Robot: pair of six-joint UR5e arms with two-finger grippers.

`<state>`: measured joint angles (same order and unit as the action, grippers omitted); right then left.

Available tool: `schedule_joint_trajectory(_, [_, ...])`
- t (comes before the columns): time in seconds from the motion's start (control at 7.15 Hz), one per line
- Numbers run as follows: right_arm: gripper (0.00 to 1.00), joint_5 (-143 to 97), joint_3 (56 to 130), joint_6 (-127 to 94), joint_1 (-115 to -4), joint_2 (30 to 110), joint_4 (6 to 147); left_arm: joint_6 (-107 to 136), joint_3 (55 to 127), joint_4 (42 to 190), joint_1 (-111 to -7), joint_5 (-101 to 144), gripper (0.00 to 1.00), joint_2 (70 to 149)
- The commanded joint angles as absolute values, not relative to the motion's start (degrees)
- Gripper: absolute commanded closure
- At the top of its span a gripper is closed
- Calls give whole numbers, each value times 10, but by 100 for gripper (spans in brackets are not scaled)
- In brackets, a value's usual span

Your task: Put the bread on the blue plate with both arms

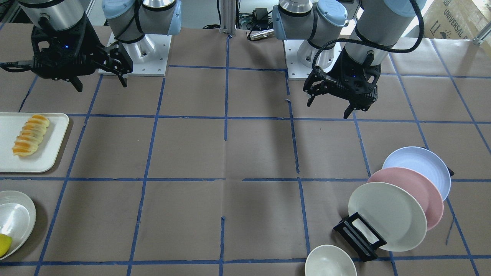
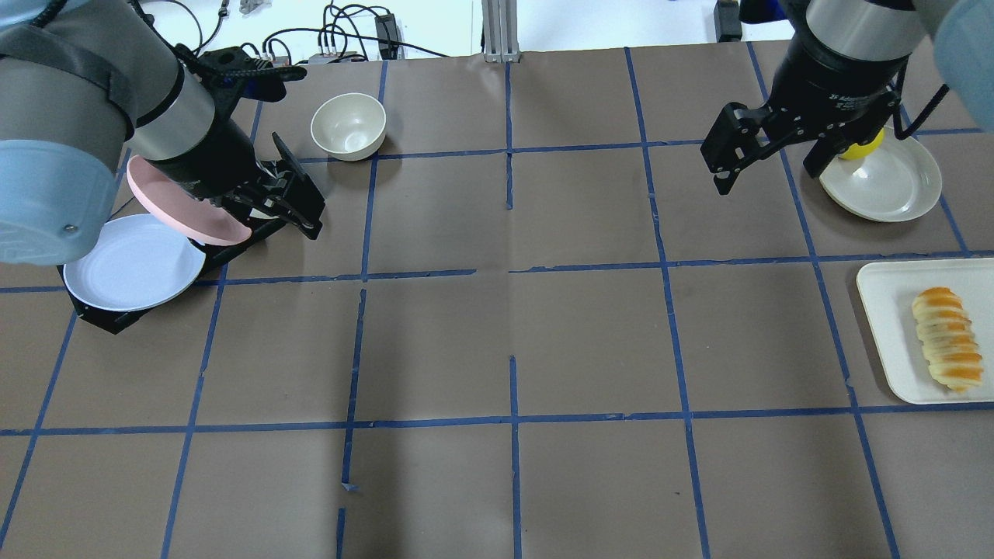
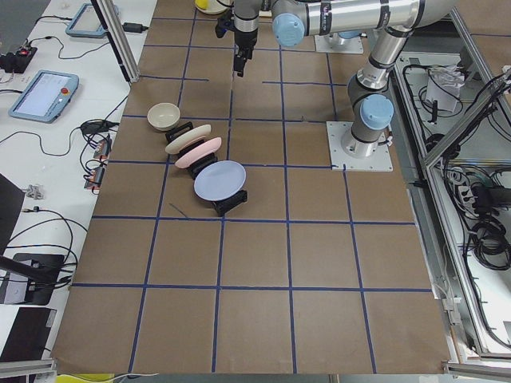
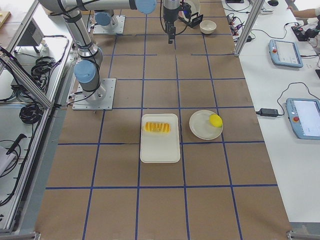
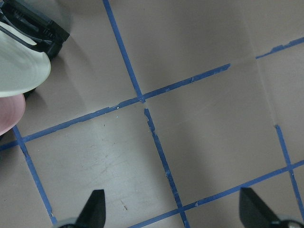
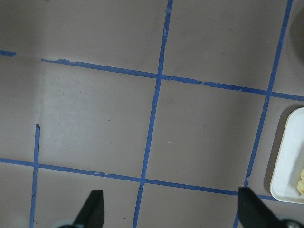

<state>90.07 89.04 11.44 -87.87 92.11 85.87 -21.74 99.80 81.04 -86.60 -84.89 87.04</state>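
The bread point(image 1: 31, 135), a striped orange and pale yellow loaf, lies on a white tray point(image 1: 53, 147) on the robot's right side of the table; it also shows in the overhead view point(image 2: 947, 338). The blue plate point(image 1: 422, 166) leans in a black rack point(image 1: 358, 235) on the robot's left side, behind a pink plate point(image 1: 416, 191) and a cream plate point(image 1: 387, 214). My left gripper point(image 1: 328, 109) hangs open and empty above the table, between its base and the rack. My right gripper point(image 1: 101, 85) hangs open and empty near its base, apart from the tray. Both wrist views show spread fingertips point(image 5: 95, 209) point(image 6: 92, 209) over bare table.
A cream bowl point(image 1: 330, 261) stands beside the rack's end. A cream plate point(image 2: 881, 182) with a small yellow lemon-like piece point(image 2: 862, 147) sits beyond the tray point(image 2: 885, 310). Blue tape lines grid the brown table cover.
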Motion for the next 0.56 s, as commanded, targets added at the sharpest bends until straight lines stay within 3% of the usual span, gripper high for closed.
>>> schedule_joint_trajectory(0.0, [0,901,891,114,-879,922,858,-215,998,810,-863,-848,0,867])
schedule_joint_trajectory(0.42, [0,901,892,116,-879,921,857,-218,1000,822,-864,-858,0,850])
